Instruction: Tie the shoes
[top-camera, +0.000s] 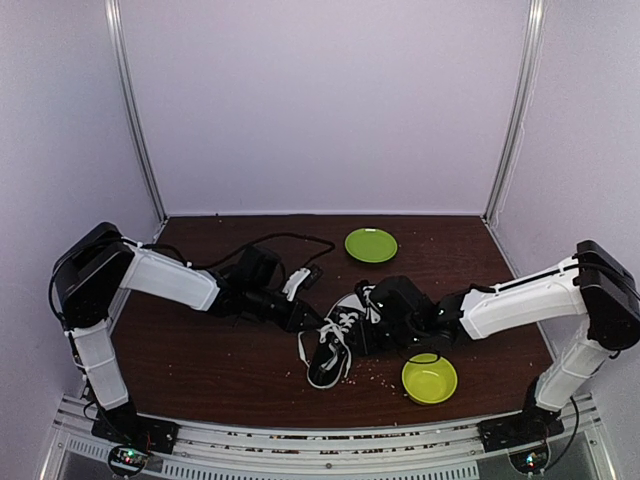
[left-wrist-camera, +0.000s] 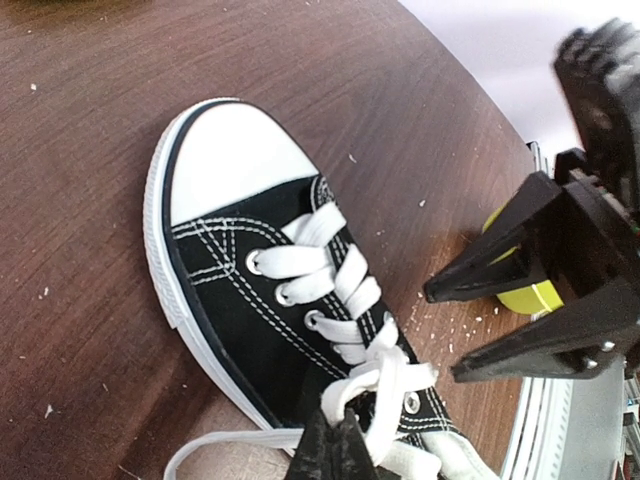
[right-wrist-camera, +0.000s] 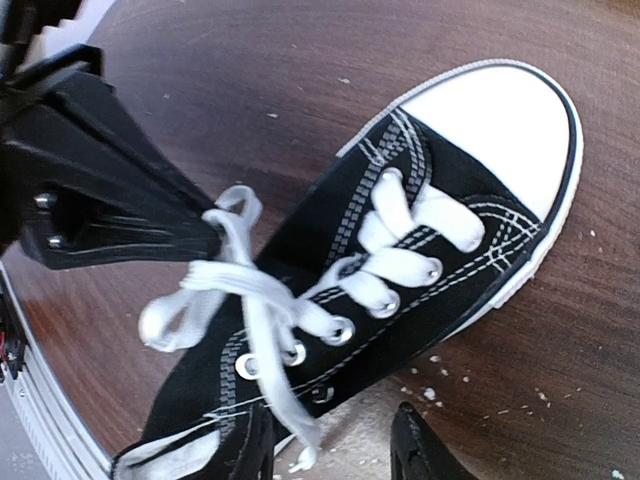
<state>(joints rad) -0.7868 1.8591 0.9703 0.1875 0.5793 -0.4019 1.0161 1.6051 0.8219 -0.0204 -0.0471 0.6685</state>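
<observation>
**A:** Where's the shoe?

**B:** The black canvas low-top sneaker (top-camera: 335, 345), with a smooth white rubber toe cap (left-wrist-camera: 225, 160), lies near the middle of the dark wood-grain bench (top-camera: 220, 360). In the top view its toe points towards one o'clock.

**A:** And the pincers?

**B:** The left pincer (right-wrist-camera: 205, 238) is pinched shut on a loop of the flat white woven laces (left-wrist-camera: 330, 290), near the top metal eyelets. The right pincer (left-wrist-camera: 445, 335) has its tapered black fingers apart and grips nothing, at the sneaker's three o'clock side.

**A:** Anything else?

**B:** A round lime-green plate (top-camera: 371, 245) sits at the sneaker's twelve o'clock, and a glossy lime-green bowl (top-camera: 430, 378) at four o'clock. Pale crumbs (right-wrist-camera: 430, 393) are scattered on the bench.
</observation>
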